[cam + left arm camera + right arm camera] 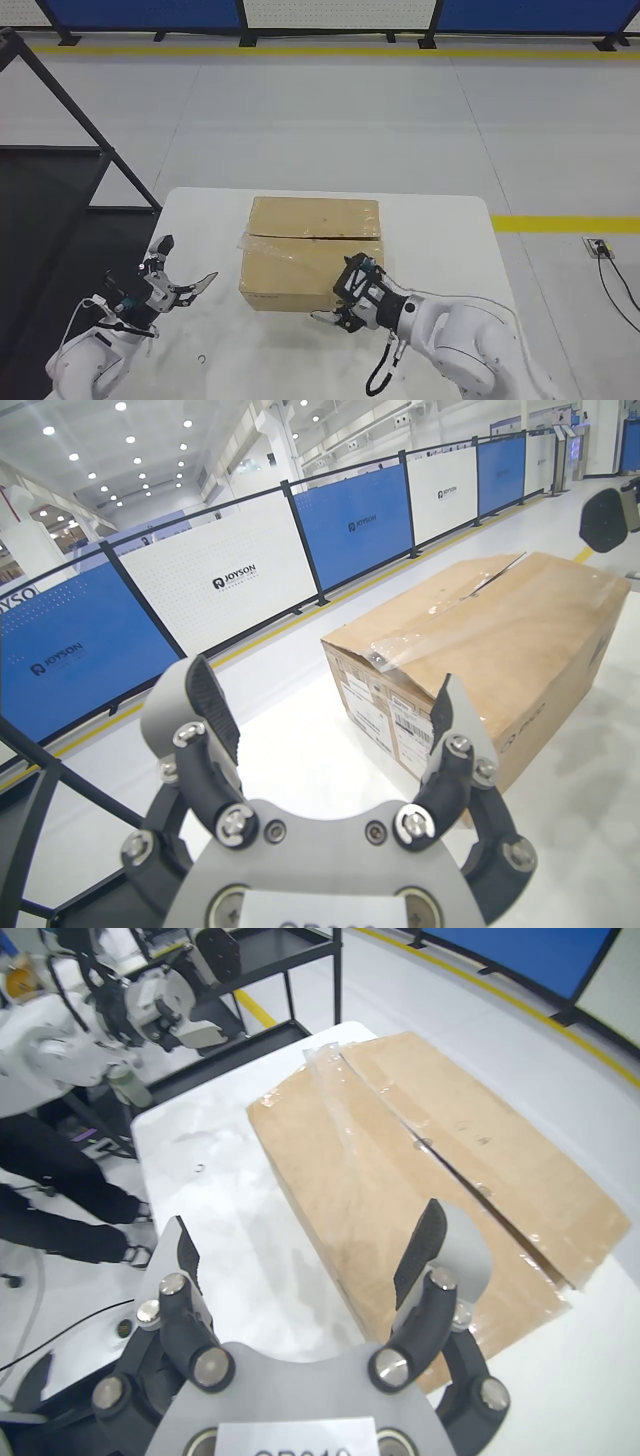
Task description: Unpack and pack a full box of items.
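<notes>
A closed brown cardboard box stands in the middle of the white table. Clear tape runs along its top seam and is peeled up at one end. Shipping labels cover the end that faces my left gripper. My left gripper is open and empty, a short way from that end of the box; its own view shows it. My right gripper is open and empty at the box's near long edge. In its own view one finger is over the box top, the other over the table.
A black metal rack stands just off the table's left side. A small ring-shaped mark or item lies on the table near the front left. Blue and white fence panels line the far floor.
</notes>
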